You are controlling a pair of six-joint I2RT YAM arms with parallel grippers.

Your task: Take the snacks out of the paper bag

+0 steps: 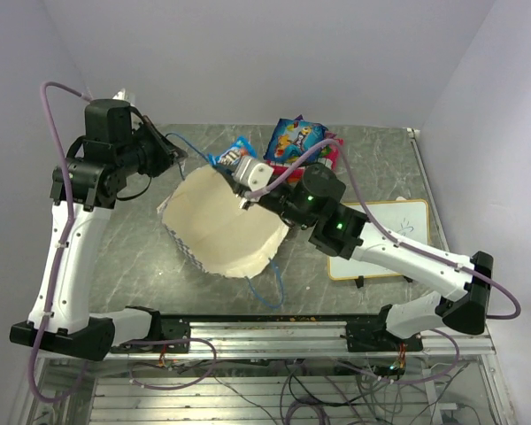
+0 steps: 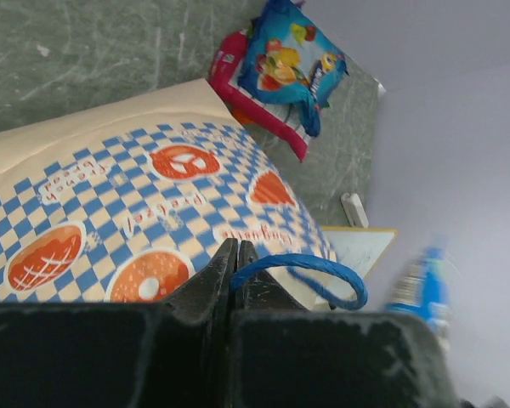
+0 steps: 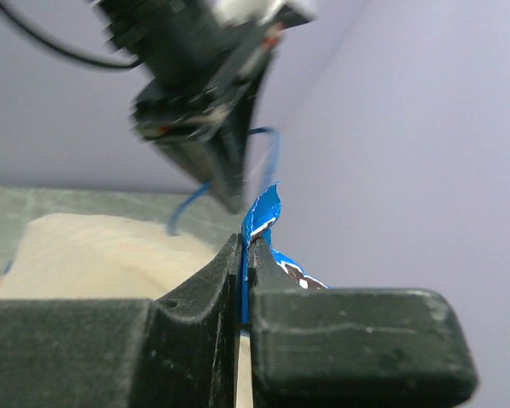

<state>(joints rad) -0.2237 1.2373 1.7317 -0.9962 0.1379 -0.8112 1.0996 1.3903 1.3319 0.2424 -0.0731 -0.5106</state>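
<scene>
Paper bag (image 1: 221, 226) stands upright at mid-desk (image 1: 142, 266), cream inside showing in the top view. The left wrist view shows its blue-and-white checkered band with orange pastry prints. Left fingers (image 2: 231, 259) are fully closed, pinching a loop of the bag's blue string handle (image 2: 310, 265) at the bag's far left corner. The loop curves out to the right of the tips. The other handle (image 1: 273, 285) hangs loose from the rim at the bag's near edge. Right fingers (image 3: 236, 263) are also pressed together, clamped on the edge of a blue snack packet (image 3: 262, 217), which stands up out of the tips. From above, this packet sits at the far edge of the bag, just right of the left fingers. Whether it touches the paper cannot be told. Two more snacks lie on the desk beyond the bag, toward the far right. A second blue packet (image 1: 296, 137) with coloured print rests on top of a red packet (image 1: 326, 159), overlapping it. A white writing board (image 1: 398, 226) with a tan frame lies flat to the right, partly under the right arm and well apart from the bag.
</scene>
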